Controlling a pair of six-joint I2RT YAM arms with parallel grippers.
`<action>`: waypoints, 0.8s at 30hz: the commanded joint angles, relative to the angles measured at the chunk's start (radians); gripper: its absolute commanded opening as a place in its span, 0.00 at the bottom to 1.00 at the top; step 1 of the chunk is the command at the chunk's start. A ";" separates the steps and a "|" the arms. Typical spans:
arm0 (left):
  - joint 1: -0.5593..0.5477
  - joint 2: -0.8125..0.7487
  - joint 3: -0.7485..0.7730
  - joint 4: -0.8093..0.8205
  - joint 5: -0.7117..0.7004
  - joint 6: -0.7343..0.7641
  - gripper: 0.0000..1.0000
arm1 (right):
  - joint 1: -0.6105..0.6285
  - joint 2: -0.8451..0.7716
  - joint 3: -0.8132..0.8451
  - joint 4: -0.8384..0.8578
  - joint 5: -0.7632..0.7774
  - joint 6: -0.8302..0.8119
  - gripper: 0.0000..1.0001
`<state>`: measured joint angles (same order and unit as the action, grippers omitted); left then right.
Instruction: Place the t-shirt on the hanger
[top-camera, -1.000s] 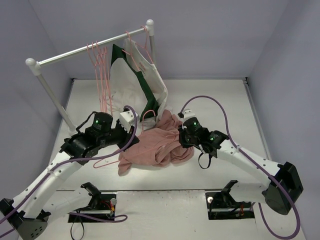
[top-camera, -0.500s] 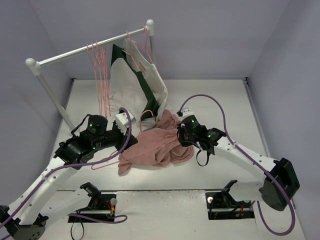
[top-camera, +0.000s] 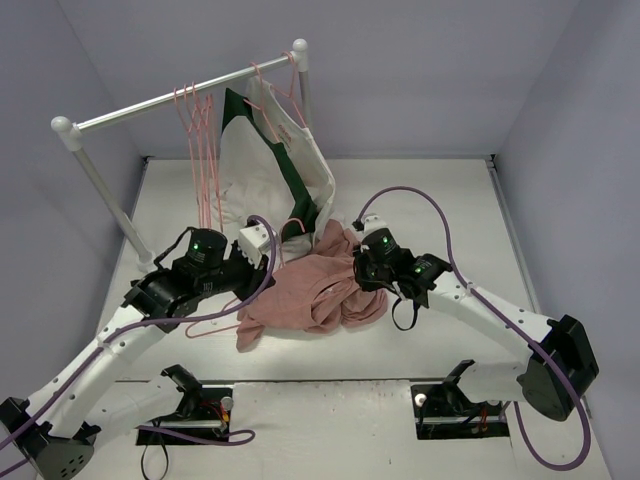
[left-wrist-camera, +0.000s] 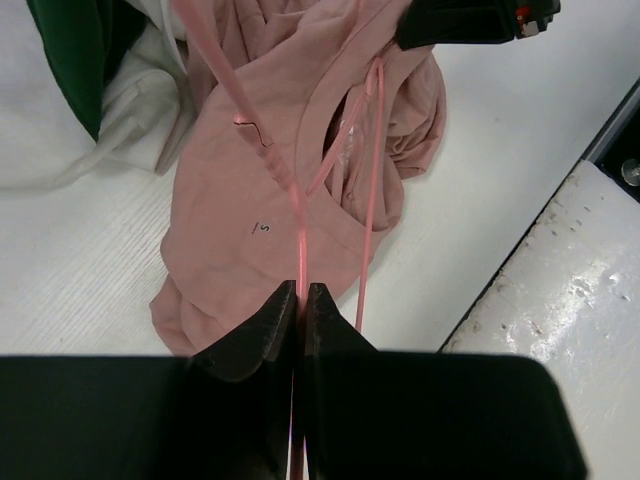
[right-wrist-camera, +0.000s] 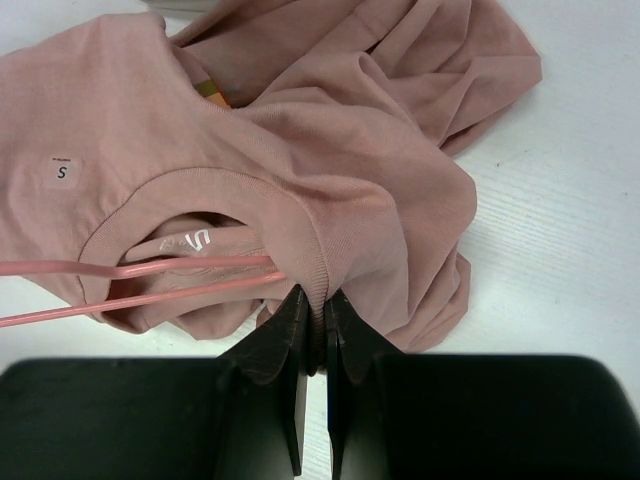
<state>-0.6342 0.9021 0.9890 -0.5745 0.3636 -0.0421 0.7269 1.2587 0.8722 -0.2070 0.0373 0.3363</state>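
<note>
A pink t-shirt (top-camera: 310, 292) lies crumpled on the white table between my arms. My left gripper (top-camera: 264, 268) is shut on the thin pink wire of the hanger (left-wrist-camera: 300, 235) at the shirt's left edge. In the left wrist view the gripper (left-wrist-camera: 301, 292) pinches one wire, and the hanger runs forward into the neck opening of the t-shirt (left-wrist-camera: 225, 200). My right gripper (right-wrist-camera: 317, 298) is shut on the ribbed collar of the t-shirt (right-wrist-camera: 330, 130). Two wires of the hanger (right-wrist-camera: 150, 278) enter the neck hole from the left. In the top view the right gripper (top-camera: 354, 272) sits at the shirt's right side.
A white-and-metal rack pole (top-camera: 170, 100) stands at the back left with several pink hangers (top-camera: 200, 150) and a white and green garment (top-camera: 270, 170) that hangs down to the table just behind the shirt. Grey walls close in the table on three sides.
My left gripper with the hanger drew back to the left a little, then came back towards the shirt. The right gripper has kept its hold on the collar and hardly moved.
</note>
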 joint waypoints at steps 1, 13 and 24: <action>-0.007 -0.016 0.033 0.092 -0.049 0.026 0.00 | -0.004 -0.007 0.030 0.009 0.001 0.004 0.00; -0.007 -0.017 0.024 0.170 -0.077 0.020 0.00 | -0.003 -0.012 0.041 0.003 -0.010 0.013 0.00; -0.078 0.022 -0.001 0.232 0.012 -0.011 0.00 | -0.006 -0.001 0.096 0.000 0.020 -0.012 0.00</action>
<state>-0.6933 0.9206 0.9831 -0.4644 0.3282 -0.0361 0.7269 1.2587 0.9023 -0.2217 0.0364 0.3390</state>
